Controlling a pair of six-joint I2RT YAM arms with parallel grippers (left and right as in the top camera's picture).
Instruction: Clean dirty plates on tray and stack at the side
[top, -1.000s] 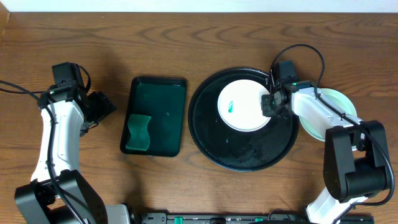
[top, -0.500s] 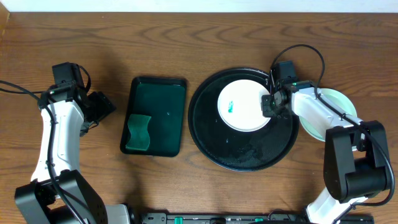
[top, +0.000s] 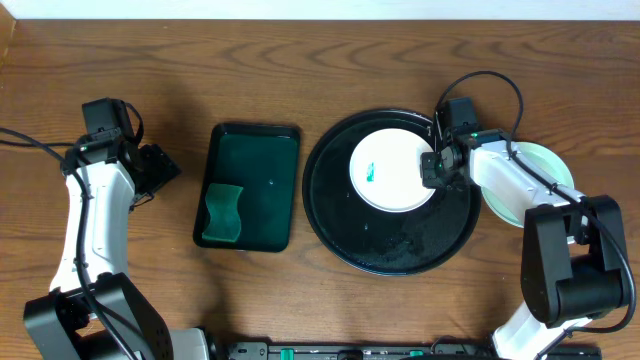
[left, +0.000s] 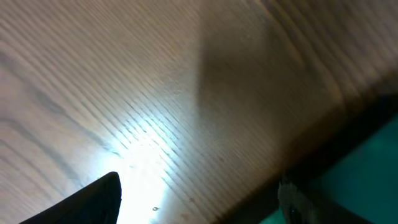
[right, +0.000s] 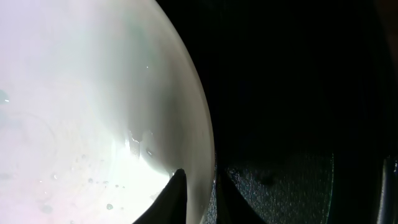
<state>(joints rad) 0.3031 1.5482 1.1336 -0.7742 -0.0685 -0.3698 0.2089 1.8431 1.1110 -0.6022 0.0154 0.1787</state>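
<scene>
The right gripper (top: 431, 168) pinches the right rim of the white plate (top: 395, 188), which lies with a small green smear (top: 372, 172) inside the round black tray (top: 390, 252), while the left gripper (top: 162, 166) hangs with fingers spread wide over the wooden table (top: 300, 60), left of the rectangular tray (top: 265, 150) holding a green sponge (top: 224, 213).

The overhead view looks straight down from high above the table (top: 300, 60), taking in the green tray (top: 255, 160) left of centre and the black tray (top: 400, 248) right of centre. The left wrist view hangs close over bare wood — blurred, green tray edge at lower right. The right wrist view sits very near the plate (right: 74, 93) rim on the black tray — the overhead's right-centre area.
</scene>
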